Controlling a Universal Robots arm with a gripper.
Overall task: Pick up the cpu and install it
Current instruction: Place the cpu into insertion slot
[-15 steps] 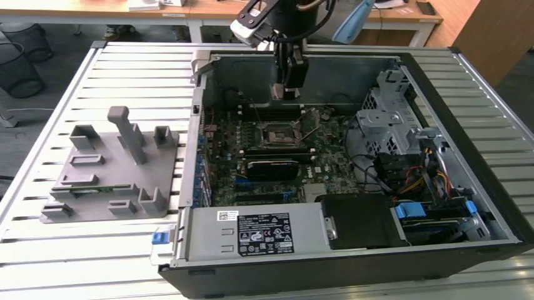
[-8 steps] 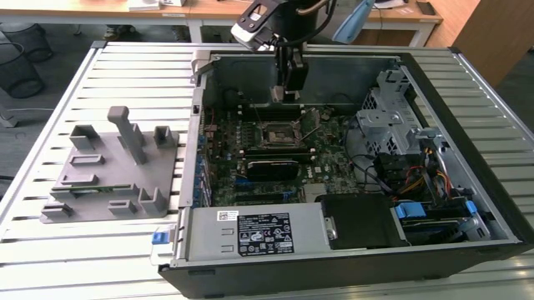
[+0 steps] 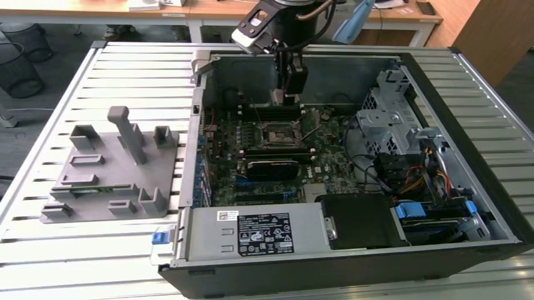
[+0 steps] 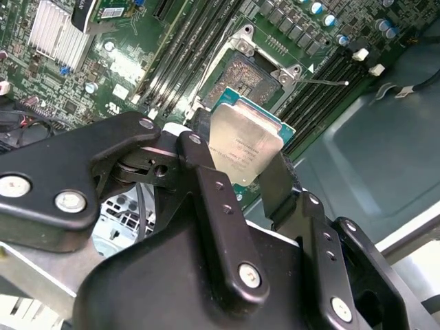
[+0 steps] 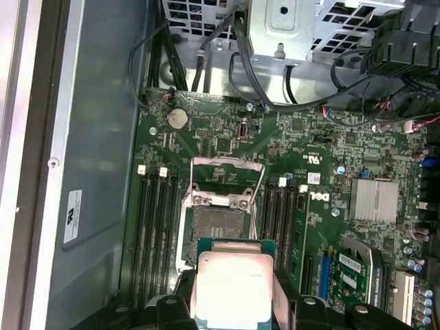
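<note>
You have one robot arm carrying one pincer with two black fingers, and one cpu gripped between them. One open computer case lies on one slatted tabletop. Inside the case you can count one green motherboard, one socket, two banks of memory slots, one on each side of the socket, one coin battery, one finned silver heatsink and one power supply box. One grey plastic holder stands beside the case. Two black mesh bins sit beyond the tabletop.
</note>
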